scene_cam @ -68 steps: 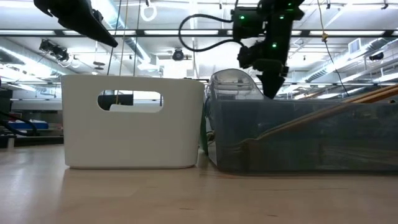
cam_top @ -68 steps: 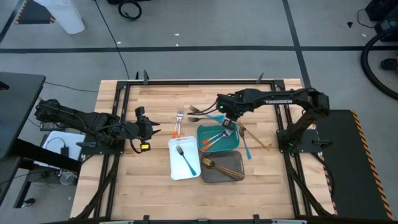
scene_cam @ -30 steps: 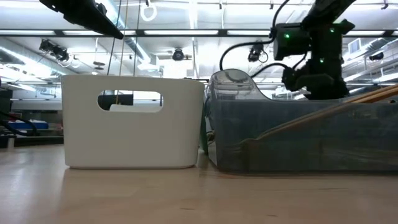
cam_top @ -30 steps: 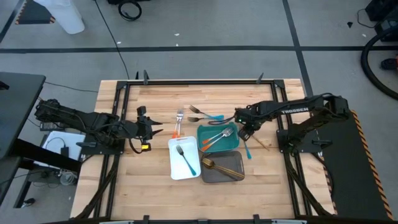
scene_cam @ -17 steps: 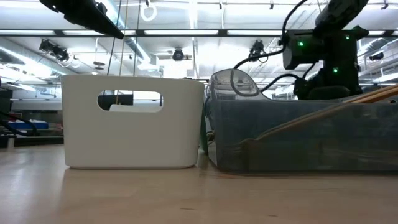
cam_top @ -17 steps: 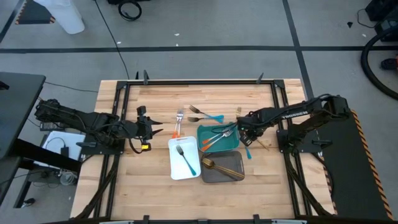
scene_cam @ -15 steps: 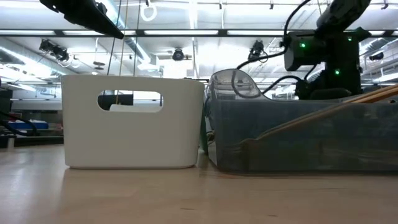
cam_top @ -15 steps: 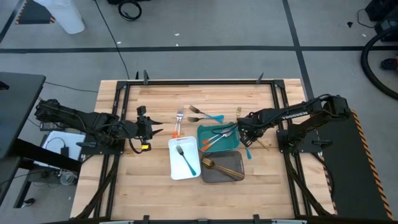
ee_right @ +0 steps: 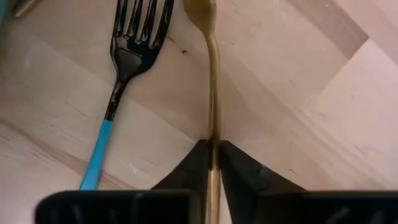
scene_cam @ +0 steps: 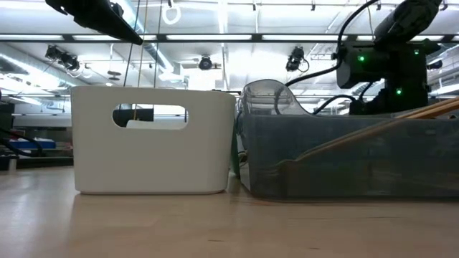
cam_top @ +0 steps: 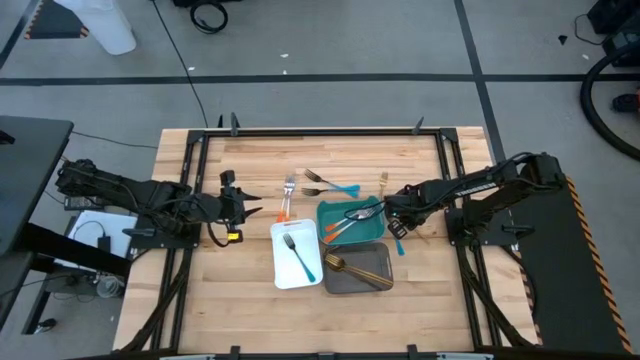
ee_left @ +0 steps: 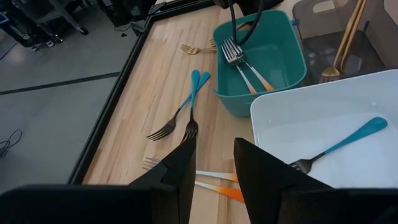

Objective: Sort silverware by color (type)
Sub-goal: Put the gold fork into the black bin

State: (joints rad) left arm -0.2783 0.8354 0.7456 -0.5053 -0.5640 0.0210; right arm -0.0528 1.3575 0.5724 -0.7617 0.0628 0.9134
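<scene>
The right gripper [ee_right: 212, 163] sits low on the counter [cam_top: 250, 290] beside the teal tray [cam_top: 372, 232], fingers pinched on a gold utensil [ee_right: 211, 81] lying there. Next, I judge: lift it into the grey tray [cam_top: 352, 283]. The left gripper [ee_left: 211, 171] waits, fingers apart and empty.

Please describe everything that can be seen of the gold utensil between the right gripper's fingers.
The gold utensil is one thin piece, metal by its shine, gold all over. A narrow straight handle widens to a fork head with tines. It lies flat on the wooden table, beside a dark fork with a blue handle but apart from it. The right gripper is closed on its handle, a finger pressing each side. In the high view the gripper covers it, right of the teal tray.
</scene>
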